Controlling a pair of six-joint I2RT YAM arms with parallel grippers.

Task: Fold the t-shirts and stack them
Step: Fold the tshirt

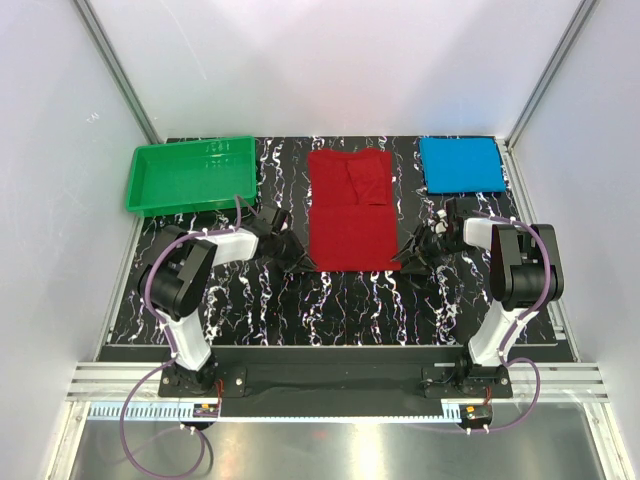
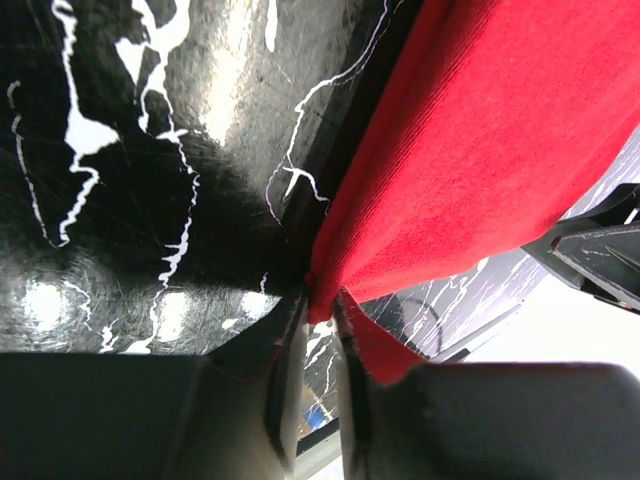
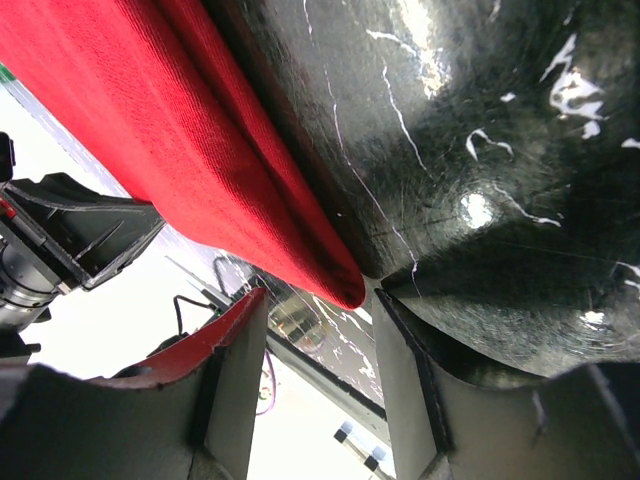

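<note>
While both arms reach low over the black marbled table point(image 1: 250, 310), elbows bent and wrists turned inward toward the red t-shirt point(image 1: 350, 215) lying flat at mid-table with a sleeve folded in over its chest, the left gripper point(image 2: 318, 305) has its fingers almost together, pinching the shirt's near left corner. The right gripper point(image 3: 318, 300) stands partly open, with the near right corner just at its mouth and not clamped. The blue t-shirt point(image 1: 460, 165), a folded rectangle, lies at the far right corner, and the green tray point(image 1: 190, 178) sits far left, the raised lettering on its far wall too small to read.
</note>
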